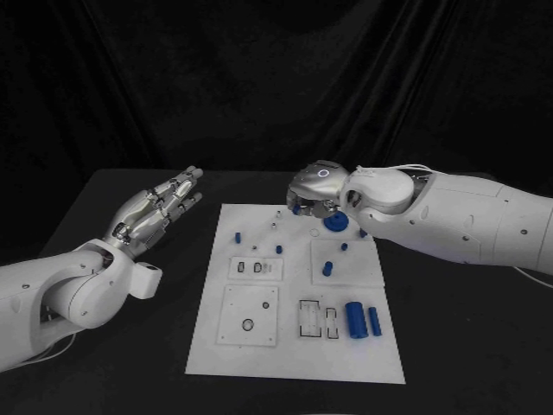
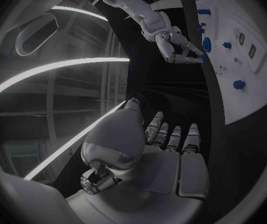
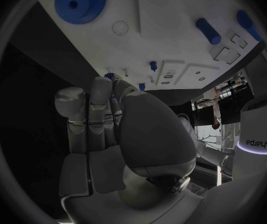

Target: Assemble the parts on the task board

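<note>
Now we have our right hand (image 1: 316,192) poised over the far end of the task board (image 1: 295,350), while our left hand (image 1: 158,207) waits off the board's side, above the black table (image 1: 476,346).

Our left fingers (image 2: 174,137) lie straight and slightly apart, holding nothing. We judge this hand is parked clear so it does not shadow or bump the parts while the other works.

Our right fingers (image 3: 86,114) are curled downward and gathered close together. Pinched between their tips sits a small blue part (image 3: 109,76). The large blue gear (image 1: 335,224) lies on the board right beside this hand, on the palm side of the fingers; in the right wrist view it sits flat and free, well past the fingertips.

Further from the fingers, toward us, two blue cylinders (image 1: 361,321) lie side by side near empty rectangular slots, and several small blue pegs (image 1: 238,235) stand or lie scattered across the middle. Those pieces look loose, laid out for picking, so most of the assembly seems left to do.

We reckon the current step is carrying the small piece at the far edge.
</note>
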